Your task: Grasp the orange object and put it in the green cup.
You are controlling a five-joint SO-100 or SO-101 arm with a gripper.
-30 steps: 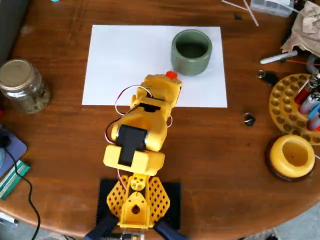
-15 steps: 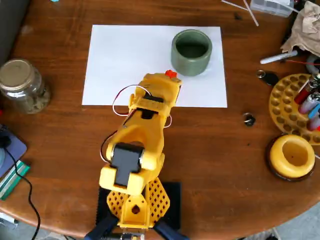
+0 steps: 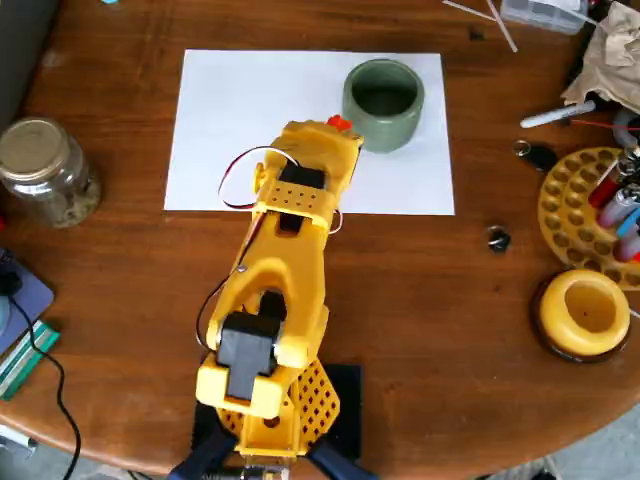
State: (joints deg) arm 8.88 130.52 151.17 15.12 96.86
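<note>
The green cup (image 3: 384, 102) stands upright on a white sheet of paper (image 3: 230, 120), near its far right corner. My yellow arm reaches from the near table edge toward it. My gripper (image 3: 335, 130) is at the arm's far end, just left of and below the cup; the wrist body covers its fingers. A small part of the orange object (image 3: 339, 122) shows at the gripper's tip, close to the cup's left wall and outside the cup. I cannot tell whether the fingers hold it or whether it rests on the paper.
A glass jar (image 3: 45, 170) stands at the left on the wooden table. A yellow ring-shaped bowl (image 3: 585, 312) and a yellow holder with pens (image 3: 590, 205) are at the right. A small dark item (image 3: 498, 238) lies between arm and bowl.
</note>
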